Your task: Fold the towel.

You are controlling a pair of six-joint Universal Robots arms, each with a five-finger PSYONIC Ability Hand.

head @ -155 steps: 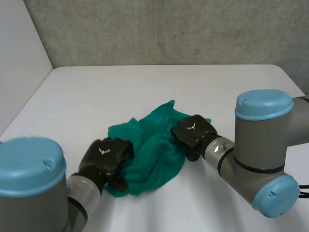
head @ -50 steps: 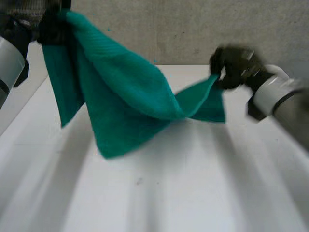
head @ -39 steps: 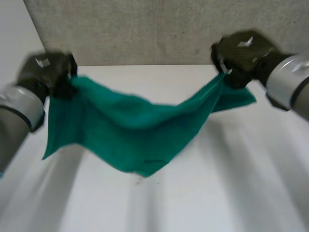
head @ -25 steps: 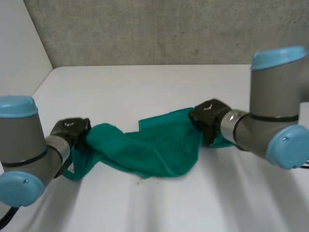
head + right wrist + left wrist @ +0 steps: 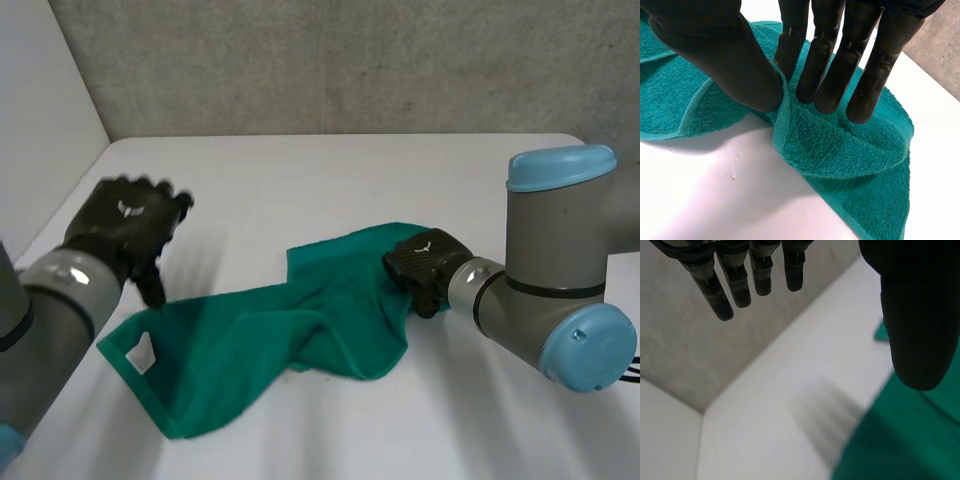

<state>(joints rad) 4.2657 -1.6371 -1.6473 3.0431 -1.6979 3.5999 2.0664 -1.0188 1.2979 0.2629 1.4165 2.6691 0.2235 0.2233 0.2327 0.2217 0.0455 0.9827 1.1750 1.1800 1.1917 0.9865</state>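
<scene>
A green towel [image 5: 270,330] lies rumpled across the middle of the white table [image 5: 330,180], one corner with a small white tag toward the left front. My left hand [image 5: 128,228] hovers above the towel's left end with its fingers [image 5: 735,282] straight and spread, holding nothing. My right hand [image 5: 422,265] rests low at the towel's right edge. In the right wrist view its thumb [image 5: 735,70] and fingers [image 5: 835,65] pinch a fold of the towel's hemmed edge [image 5: 782,117].
A grey wall [image 5: 330,60] runs behind the table, and a white side panel [image 5: 40,130] stands at the left. Bare tabletop lies at the back and along the front edge.
The towel was lifted and stretched between both hands, then lowered to the table. My left hand has let go of its end and risen away; the right hand keeps its pinch.
</scene>
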